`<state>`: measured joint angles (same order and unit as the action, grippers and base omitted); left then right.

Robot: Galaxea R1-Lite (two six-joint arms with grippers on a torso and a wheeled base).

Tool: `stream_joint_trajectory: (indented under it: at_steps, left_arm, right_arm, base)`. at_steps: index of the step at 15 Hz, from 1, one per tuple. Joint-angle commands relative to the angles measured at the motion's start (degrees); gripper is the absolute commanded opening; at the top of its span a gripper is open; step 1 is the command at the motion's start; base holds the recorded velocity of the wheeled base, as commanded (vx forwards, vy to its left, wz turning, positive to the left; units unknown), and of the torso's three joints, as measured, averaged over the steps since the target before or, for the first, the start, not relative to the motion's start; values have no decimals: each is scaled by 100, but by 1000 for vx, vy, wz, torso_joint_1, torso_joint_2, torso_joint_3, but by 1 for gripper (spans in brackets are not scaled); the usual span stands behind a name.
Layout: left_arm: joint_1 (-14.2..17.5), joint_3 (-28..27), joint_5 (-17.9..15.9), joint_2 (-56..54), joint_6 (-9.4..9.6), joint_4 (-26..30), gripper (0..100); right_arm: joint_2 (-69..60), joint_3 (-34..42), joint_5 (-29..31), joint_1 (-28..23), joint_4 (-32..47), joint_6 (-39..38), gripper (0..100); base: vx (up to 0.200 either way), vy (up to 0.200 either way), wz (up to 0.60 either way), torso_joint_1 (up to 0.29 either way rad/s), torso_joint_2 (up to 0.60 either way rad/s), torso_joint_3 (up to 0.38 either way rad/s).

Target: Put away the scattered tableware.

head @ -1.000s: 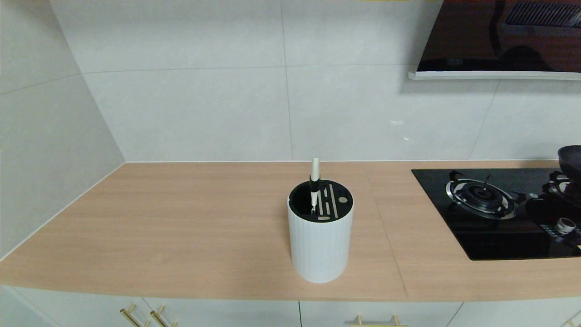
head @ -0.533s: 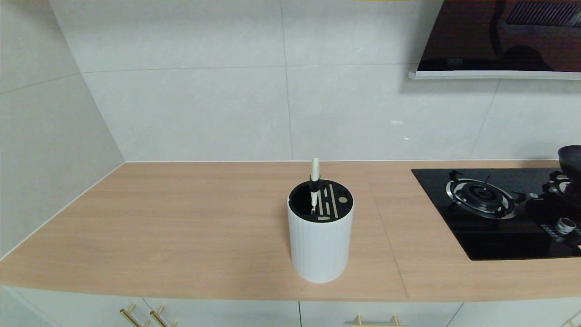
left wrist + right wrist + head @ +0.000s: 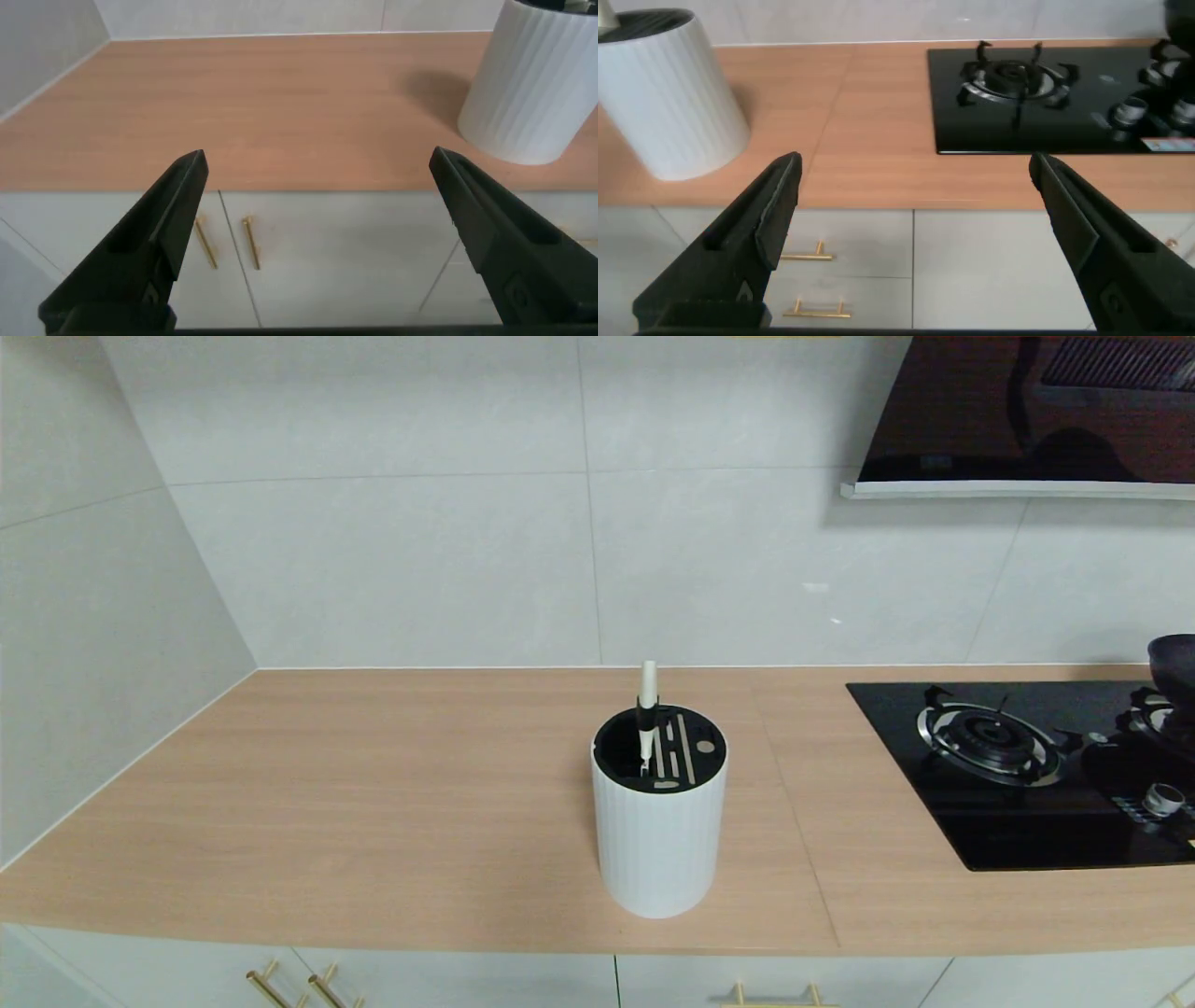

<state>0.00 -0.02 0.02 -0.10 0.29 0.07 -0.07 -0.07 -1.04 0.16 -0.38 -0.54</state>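
Note:
A white ribbed utensil holder (image 3: 660, 840) with a black slotted top stands on the wooden counter (image 3: 392, 803), near its front edge. A utensil with a white and black handle (image 3: 646, 705) stands upright in it. The left gripper (image 3: 318, 177) is open, held in front of the counter edge with the holder (image 3: 533, 79) off to one side. Also open, the right gripper (image 3: 915, 177) hangs before the cabinet fronts, with the holder (image 3: 673, 93) off to its side. Nothing is between either pair of fingers.
A black gas hob (image 3: 1027, 765) with burners lies at the counter's right, also seen as the hob (image 3: 1046, 93) from the right wrist. A range hood (image 3: 1027, 420) hangs above. White cabinet doors with gold handles (image 3: 224, 243) sit below the counter.

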Motion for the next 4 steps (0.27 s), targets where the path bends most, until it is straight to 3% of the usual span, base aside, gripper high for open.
stream_joint_trajectory:
  at_steps: [1, 4]
  left_arm:
    - [0, 2, -2, 19, -3, 1, 100]
    - [0, 2, -2, 10, -3, 1, 100]
  right_arm:
    - [7, 7, -28, 2, 11, 1, 100]
    - [7, 7, -37, 2, 11, 1, 100]
  base:
    - [0, 0, 0, 0, 0, 0]
    - [0, 0, 0, 0, 0, 0]
